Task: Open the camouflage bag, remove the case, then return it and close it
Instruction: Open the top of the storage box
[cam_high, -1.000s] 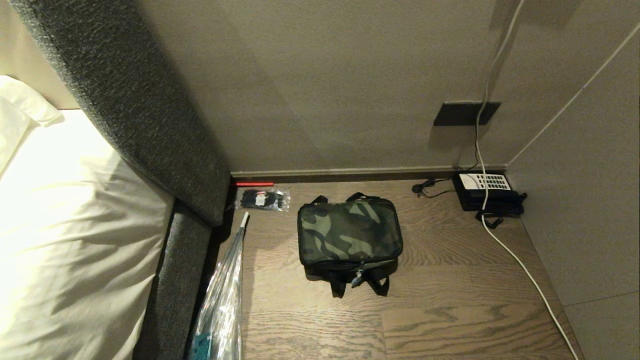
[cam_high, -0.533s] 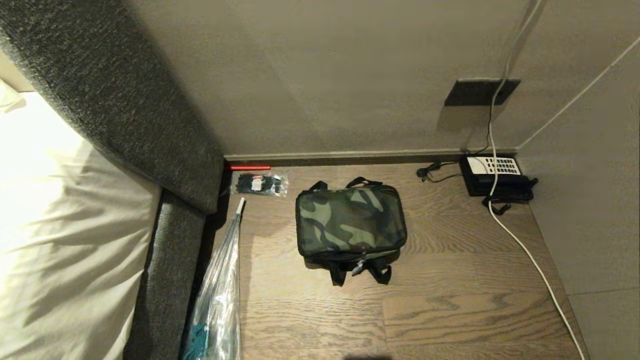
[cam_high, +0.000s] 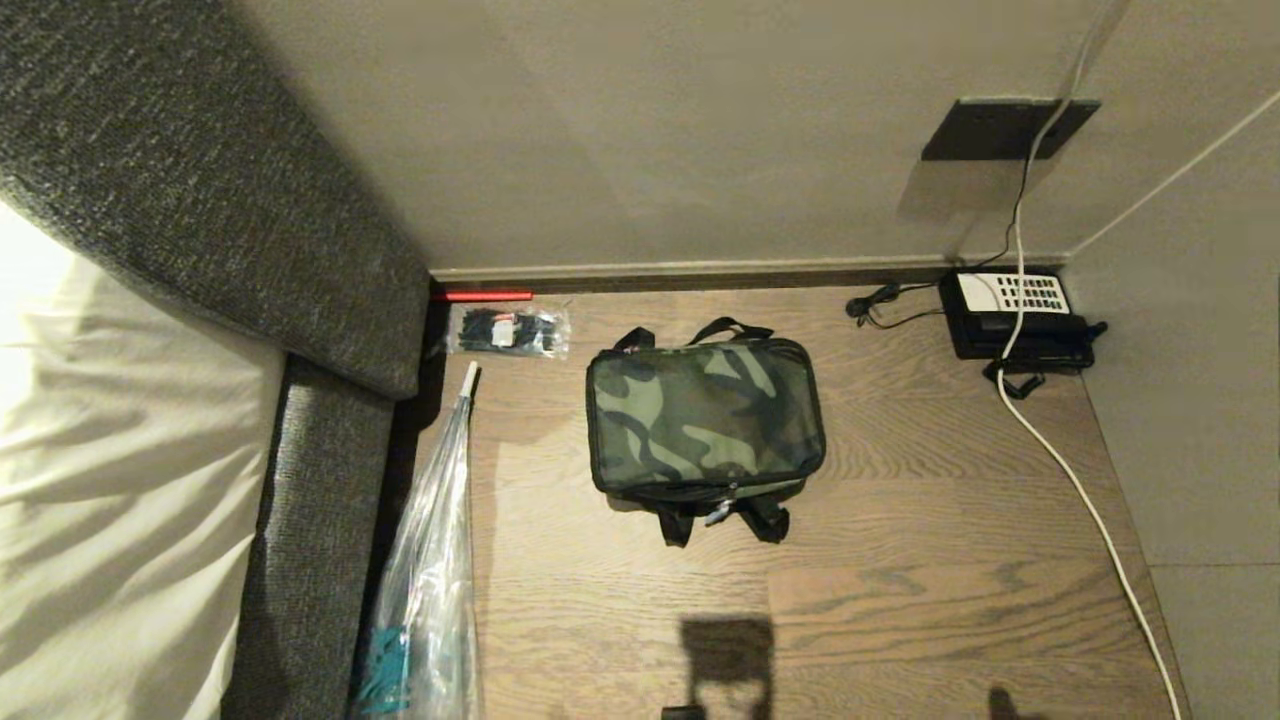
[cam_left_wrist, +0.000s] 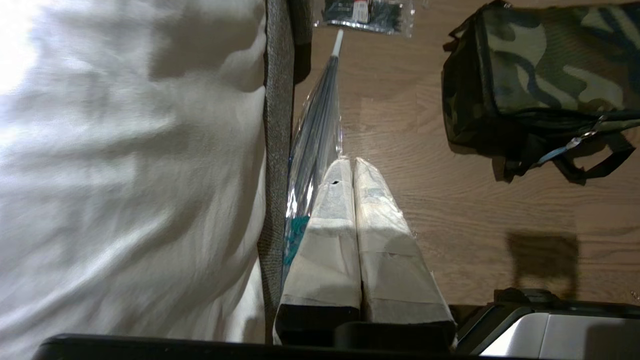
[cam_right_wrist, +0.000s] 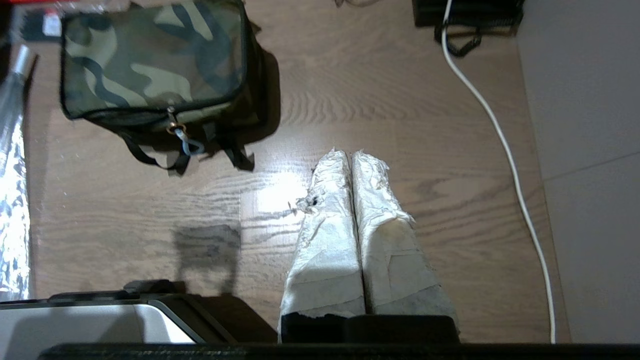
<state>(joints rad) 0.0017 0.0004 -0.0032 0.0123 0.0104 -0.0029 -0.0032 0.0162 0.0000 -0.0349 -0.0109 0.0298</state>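
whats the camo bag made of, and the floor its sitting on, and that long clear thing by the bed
The camouflage bag looks like woven fabric, matte, with black webbing straps: soft edges, printed pattern, no shine. The floor looks like wood or a wood-look laminate, with brown grain lines and a low sheen. The long clear wrap looks like thin plastic film: it crinkles and glints; it holds a folded umbrella.

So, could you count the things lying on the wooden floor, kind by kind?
Camouflage bag: 1
Telephone: 1
White cable: 1
Umbrella in clear sleeve: 1
Small clear packet: 1
Red stick: 1
Total: 6
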